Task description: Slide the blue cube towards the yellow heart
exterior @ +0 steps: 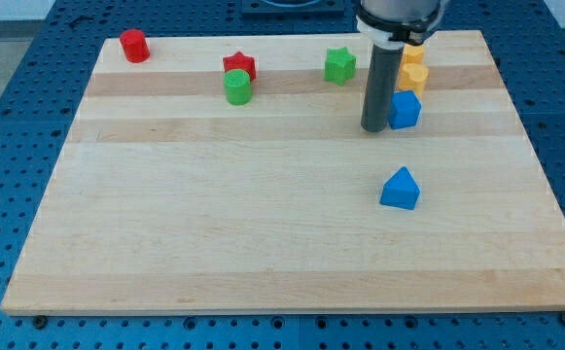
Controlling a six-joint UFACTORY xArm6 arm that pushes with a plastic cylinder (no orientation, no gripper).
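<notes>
Eight blocks lie on the wooden tabletop (214, 224), and the blue cube (405, 109) serves as the landmark for all of them. Blues number two: the cube itself, toward the view's upper right of the board, and a blue triangular block (400, 189) well apart from it toward the view's bottom. Yellows number two: the yellow heart (413, 78) just above the cube, touching or nearly touching its top edge, and a second yellow block (414, 54) directly above the heart, its shape partly hidden by the arm. Greens number two: a green star (339, 65) up and to the view's left of the cube, and a green cylinder (237, 87) farther left. Reds number two: a red star (238, 66) right behind the green cylinder, touching it, and a red cylinder (133, 45) far off to the cube's left, near the board's top left corner. There is one dark rod, and my tip (374, 128) stands just at the cube's left side, against it or nearly so. The arm carries no jaws, only this rod, so there is nothing to hold or release
</notes>
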